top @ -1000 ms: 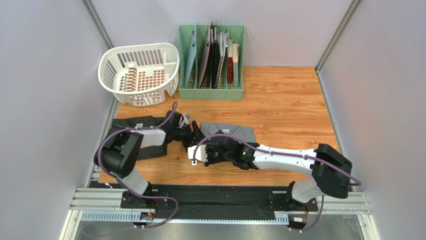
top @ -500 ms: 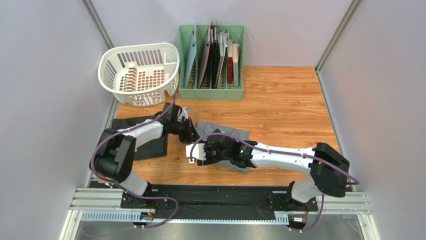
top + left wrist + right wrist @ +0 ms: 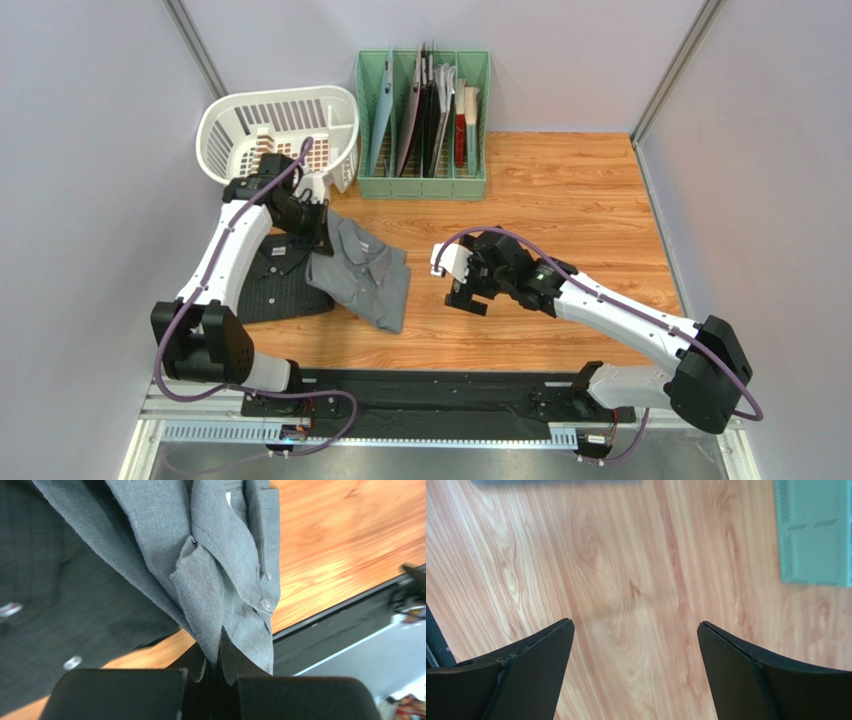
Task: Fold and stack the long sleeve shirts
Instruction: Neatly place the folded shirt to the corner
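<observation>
The plain grey long sleeve shirt [image 3: 362,268] hangs partly lifted, its far edge pinched in my left gripper [image 3: 320,232], which is shut on the cloth. In the left wrist view the grey fabric [image 3: 215,555] bunches into the closed left gripper [image 3: 220,652], buttons showing. Its lower part trails on the table and overlaps the right edge of the dark pinstriped shirt [image 3: 262,285], which lies folded flat at the left and fills the left of the wrist view as dark cloth [image 3: 60,580]. My right gripper [image 3: 463,298] stands open over bare wood, right of the grey shirt; nothing sits between the fingers of this gripper [image 3: 635,625].
A white laundry basket [image 3: 280,145] stands at the back left, just behind my left wrist. A green file rack [image 3: 423,120] with folders stands at the back centre; its corner [image 3: 813,530] shows in the right wrist view. Grey walls close both sides.
My left gripper shut on the grey shirt and carried it up and left toward the dark shirt. My right gripper opened, let go of the shirt and drew back to the right.
</observation>
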Robot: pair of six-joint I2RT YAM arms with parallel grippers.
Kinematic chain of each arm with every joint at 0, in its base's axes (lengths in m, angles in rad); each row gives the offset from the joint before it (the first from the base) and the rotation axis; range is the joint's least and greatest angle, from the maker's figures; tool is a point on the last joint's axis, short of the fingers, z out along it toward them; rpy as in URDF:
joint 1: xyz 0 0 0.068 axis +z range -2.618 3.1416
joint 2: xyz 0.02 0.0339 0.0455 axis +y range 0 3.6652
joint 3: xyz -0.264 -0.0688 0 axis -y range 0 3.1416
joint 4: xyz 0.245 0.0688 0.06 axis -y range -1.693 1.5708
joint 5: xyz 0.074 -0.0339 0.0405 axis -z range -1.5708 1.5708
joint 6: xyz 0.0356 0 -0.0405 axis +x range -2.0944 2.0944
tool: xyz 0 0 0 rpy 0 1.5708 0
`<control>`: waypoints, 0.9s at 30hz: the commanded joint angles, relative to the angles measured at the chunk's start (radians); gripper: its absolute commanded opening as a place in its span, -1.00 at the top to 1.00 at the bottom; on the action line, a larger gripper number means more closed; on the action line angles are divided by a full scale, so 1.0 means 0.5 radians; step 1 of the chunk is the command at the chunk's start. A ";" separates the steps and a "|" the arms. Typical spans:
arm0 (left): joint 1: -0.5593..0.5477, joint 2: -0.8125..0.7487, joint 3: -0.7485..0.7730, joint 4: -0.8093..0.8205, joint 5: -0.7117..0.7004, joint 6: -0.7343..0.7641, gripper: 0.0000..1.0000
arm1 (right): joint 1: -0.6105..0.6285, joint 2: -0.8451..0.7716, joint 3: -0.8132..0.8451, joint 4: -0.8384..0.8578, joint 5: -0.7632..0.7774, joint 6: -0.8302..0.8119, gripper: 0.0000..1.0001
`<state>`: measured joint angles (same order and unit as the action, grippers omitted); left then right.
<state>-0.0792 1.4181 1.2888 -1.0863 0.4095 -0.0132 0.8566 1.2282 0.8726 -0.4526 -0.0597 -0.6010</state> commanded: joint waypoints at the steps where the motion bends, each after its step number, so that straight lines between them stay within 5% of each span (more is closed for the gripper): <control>1: 0.146 -0.048 0.241 -0.419 -0.135 0.437 1.00 | -0.087 -0.100 -0.052 -0.162 -0.003 0.067 -1.00; 11: 0.290 -0.078 0.732 -0.539 -0.086 0.576 1.00 | -0.173 -0.112 -0.079 -0.138 -0.010 0.027 -1.00; 27: 0.453 -0.176 0.619 -0.509 -0.126 0.793 1.00 | -0.188 -0.063 -0.070 -0.092 -0.031 0.018 -1.00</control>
<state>0.1066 1.3479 1.6264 -1.3544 0.3454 0.3008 0.7689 1.1946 0.8314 -0.5346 -0.0620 -0.5922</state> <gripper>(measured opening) 0.011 0.998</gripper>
